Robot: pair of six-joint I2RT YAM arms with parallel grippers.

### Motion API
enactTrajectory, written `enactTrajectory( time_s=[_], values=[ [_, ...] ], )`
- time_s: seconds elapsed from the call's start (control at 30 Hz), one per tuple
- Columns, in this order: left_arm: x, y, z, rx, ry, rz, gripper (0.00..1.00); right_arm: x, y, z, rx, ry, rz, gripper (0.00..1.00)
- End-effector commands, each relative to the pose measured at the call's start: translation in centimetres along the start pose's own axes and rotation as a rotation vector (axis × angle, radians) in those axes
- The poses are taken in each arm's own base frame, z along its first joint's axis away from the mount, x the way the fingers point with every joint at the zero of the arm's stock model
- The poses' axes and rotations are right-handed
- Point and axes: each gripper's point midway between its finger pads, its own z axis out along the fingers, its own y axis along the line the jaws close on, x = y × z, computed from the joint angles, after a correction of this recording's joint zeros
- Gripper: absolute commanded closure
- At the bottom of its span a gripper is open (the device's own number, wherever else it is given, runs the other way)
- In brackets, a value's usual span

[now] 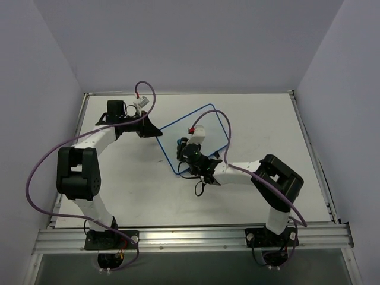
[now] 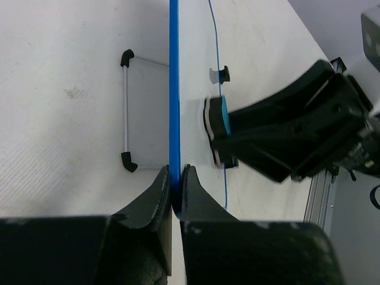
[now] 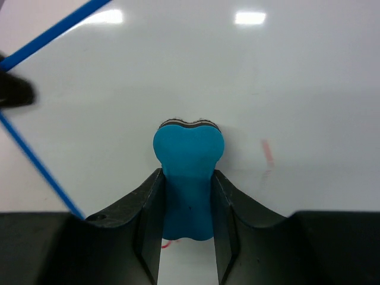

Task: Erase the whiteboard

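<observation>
The whiteboard [image 1: 181, 139], at centre frame in the top view, is clamped at its blue edge by the left gripper [image 2: 176, 173], jaws closed on it. A blue eraser [image 3: 189, 148] is gripped by the right gripper [image 3: 187, 178], apparently pressed against the board face.

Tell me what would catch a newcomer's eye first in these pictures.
First, the small white board with a thin blue frame in the middle of the table, pinched at the edge nearest the left arm by the left arm's fingers. Next, the blue bone-shaped eraser, clamped in the right arm's fingers and pressed against the board's face. A faint red smudge shows just right of the eraser.
</observation>
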Motion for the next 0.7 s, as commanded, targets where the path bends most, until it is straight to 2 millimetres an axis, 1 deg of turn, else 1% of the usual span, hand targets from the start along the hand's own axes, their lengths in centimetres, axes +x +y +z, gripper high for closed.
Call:
enactTrajectory(
  time_s=[0.0, 0.03, 0.07, 0.17, 0.23, 0.33, 0.37, 0.4, 0.47, 0.5, 0.57, 0.6, 0.63, 0.67],
  values=[
    [-0.9, 0.7, -1.8, -0.081, -0.011, 0.16, 0.98, -0.6, -7.3, 0.5, 0.176, -0.006, -0.018, 1.0],
    [-0.7, 0.9, -1.8, -0.084, -0.005, 0.162, 0.98, -1.1, -8.9, 0.6, 0.22, -0.016, -0.019, 1.0],
    [-0.5, 0.9, -1.8, -0.086, 0.001, 0.157, 0.98, -0.9, -10.2, 0.6, 0.251, -0.009, -0.022, 1.0],
    [-0.3, 1.1, -1.9, -0.098, 0.004, 0.159, 0.98, -1.8, -13.2, 0.5, 0.31, -0.021, 0.004, 1.0],
    [-0.3, 1.0, -1.9, -0.095, 0.003, 0.163, 0.98, -2.1, -13.0, 0.5, 0.296, -0.023, -0.01, 1.0],
    [-0.1, 1.0, -1.8, -0.084, 0.004, 0.16, 0.98, -1.8, -9.4, 0.5, 0.184, -0.011, -0.052, 1.0],
    [-0.2, 1.0, -1.7, -0.08, 0.004, 0.161, 0.98, -1.1, -7.3, 0.0, 0.147, -0.009, -0.08, 1.0],
    [-0.2, 1.0, -1.7, -0.078, 0.004, 0.163, 0.98, -1.1, -5.7, -0.1, 0.114, -0.015, -0.094, 1.0],
    [-0.1, 1.0, -1.5, -0.071, 0.006, 0.164, 0.98, -0.5, -3.0, -0.5, 0.041, -0.019, -0.111, 1.0],
    [-0.1, 0.9, -1.5, -0.066, 0.007, 0.165, 0.98, 0.3, -0.8, -1.2, -0.019, -0.013, -0.144, 1.0],
    [-0.2, 0.8, -1.5, -0.067, 0.014, 0.171, 0.98, 1.1, 1.2, -1.5, -0.072, -0.005, -0.173, 1.0],
    [-0.2, 0.8, -1.5, -0.069, 0.015, 0.172, 0.98, 1.5, 2.7, -1.9, -0.116, -0.001, -0.204, 1.0],
    [-0.1, 0.8, -1.5, -0.069, 0.021, 0.171, 0.98, 1.6, 3.2, -1.9, -0.13, -0.003, -0.215, 1.0],
    [-0.1, 0.9, -1.5, -0.071, 0.023, 0.174, 0.98, 1.6, 3.3, -1.9, -0.127, -0.001, -0.22, 1.0]
  ],
)
